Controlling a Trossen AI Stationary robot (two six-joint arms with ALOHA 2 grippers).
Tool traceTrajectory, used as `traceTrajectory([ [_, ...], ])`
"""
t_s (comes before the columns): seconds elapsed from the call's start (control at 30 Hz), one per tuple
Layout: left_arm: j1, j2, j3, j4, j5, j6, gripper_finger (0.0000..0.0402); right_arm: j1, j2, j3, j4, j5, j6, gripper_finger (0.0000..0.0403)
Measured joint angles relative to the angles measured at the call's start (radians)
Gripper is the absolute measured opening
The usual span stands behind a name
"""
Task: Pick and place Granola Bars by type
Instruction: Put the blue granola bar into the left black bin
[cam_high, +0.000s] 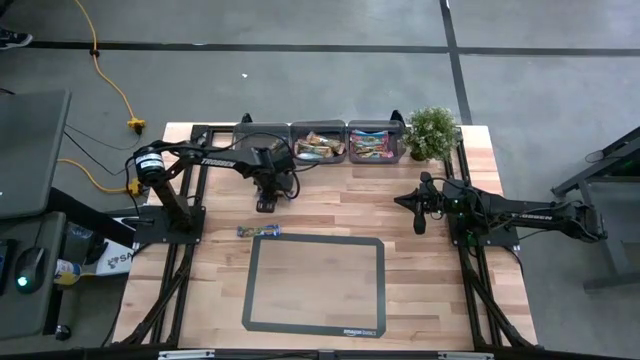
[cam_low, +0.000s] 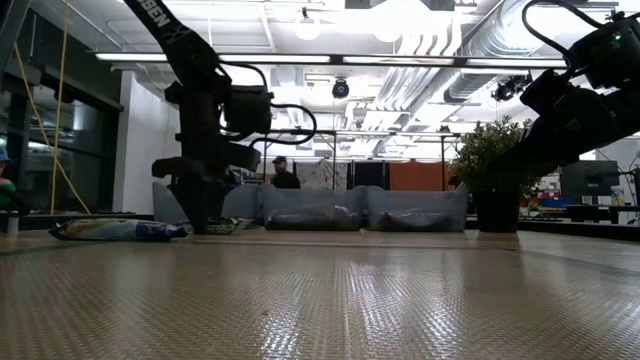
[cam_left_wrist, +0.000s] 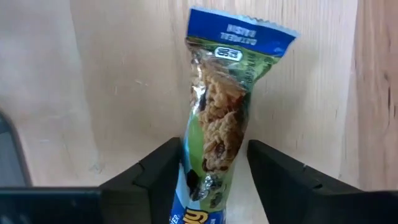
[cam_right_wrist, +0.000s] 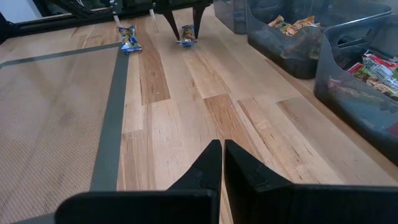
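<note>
A granola bar (cam_left_wrist: 217, 93) in a blue-and-green wrapper lies flat on the wooden table in front of the left bin. My left gripper (cam_left_wrist: 214, 163) points straight down over it (cam_high: 265, 203), with one finger on each long side. A second bar (cam_high: 260, 232) with a blue wrapper lies at the far left corner of the dark mat (cam_high: 315, 285). My right gripper (cam_right_wrist: 222, 155) is shut and holds nothing. It waits above the table's right side (cam_high: 418, 222). My left gripper has the bar's two long sides (cam_left_wrist: 186, 163) between its two fingers, toward one end. The other crimped end (cam_left_wrist: 242, 28) sticks out past them. The fingers come from above, pointing down, across the bar. The bar lies flat on the table.
Three clear bins stand along the far edge. The middle bin (cam_high: 318, 147) and the right bin (cam_high: 372, 145) hold bars. The left bin (cam_high: 262, 135) shows none. A potted plant (cam_high: 432, 132) stands to their right. Arm frames run along both sides of the table.
</note>
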Motion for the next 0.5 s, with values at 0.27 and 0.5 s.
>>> traceTrajectory([
  [0.27, 0.0, 0.001, 0.0, 0.005, 0.004, -0.029, 0.0153, 0.0, 0.0, 0.0, 0.0, 0.0, 0.0, 0.0],
  [0.5, -0.001, 0.002, 0.001, 0.008, 0.004, -0.092, 0.0129, 0.0, 0.0, 0.0, 0.0, 0.0, 0.0, 0.0],
])
